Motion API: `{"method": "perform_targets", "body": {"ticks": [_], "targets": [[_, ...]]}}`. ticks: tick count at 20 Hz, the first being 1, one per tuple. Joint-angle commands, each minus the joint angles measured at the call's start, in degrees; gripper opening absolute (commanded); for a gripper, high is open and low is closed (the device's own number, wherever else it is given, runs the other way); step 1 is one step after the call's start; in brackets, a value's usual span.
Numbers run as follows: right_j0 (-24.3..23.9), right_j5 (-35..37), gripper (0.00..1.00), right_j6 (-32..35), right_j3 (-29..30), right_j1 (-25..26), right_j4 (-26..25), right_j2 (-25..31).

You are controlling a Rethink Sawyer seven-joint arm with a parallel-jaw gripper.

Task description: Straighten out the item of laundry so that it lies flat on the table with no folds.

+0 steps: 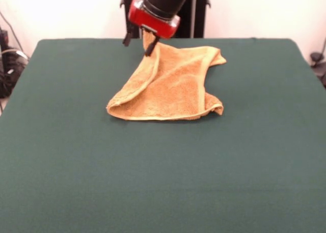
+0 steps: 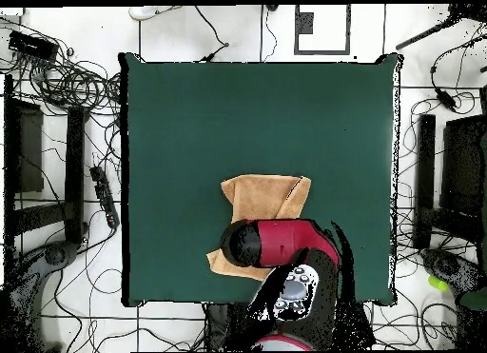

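The orange-tan towel (image 1: 170, 85) lies crumpled on the far middle of the green table (image 1: 153, 182). Its far left corner is drawn up off the cloth into my gripper (image 1: 143, 44), which is open at that corner just below the red wrist. A fold runs diagonally from the raised corner down to the near left tip. The right edge curls over at both right corners. In the overhead view the towel (image 2: 268, 195) shows partly under my arm (image 2: 281, 243), which hides the gripper. No label shows.
Green table surface (image 2: 190, 130) spreads wide to the left, right and front of the towel. Cables and stands (image 2: 71, 83) lie on the floor around the table. The robot's pedestal (image 1: 198, 14) stands behind the far edge.
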Motion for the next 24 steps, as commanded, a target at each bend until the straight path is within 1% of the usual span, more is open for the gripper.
{"method": "perform_targets", "body": {"ticks": [1, 9, 16, 20, 24], "targets": [[3.4, 1.8, 1.0, 14.0, -1.3, 4.6, 6.2, 4.4], [4.4, 0.7, 1.0, 13.3, -2.3, 6.3, 8.8, 3.7], [4.0, -1.3, 1.0, 12.1, -2.1, 7.0, 9.2, 3.2], [5.0, -4.3, 1.0, 12.7, -2.8, 9.7, 8.1, 1.5], [4.6, -7.0, 1.0, 13.3, -3.1, 11.7, 8.4, 1.5]]}}
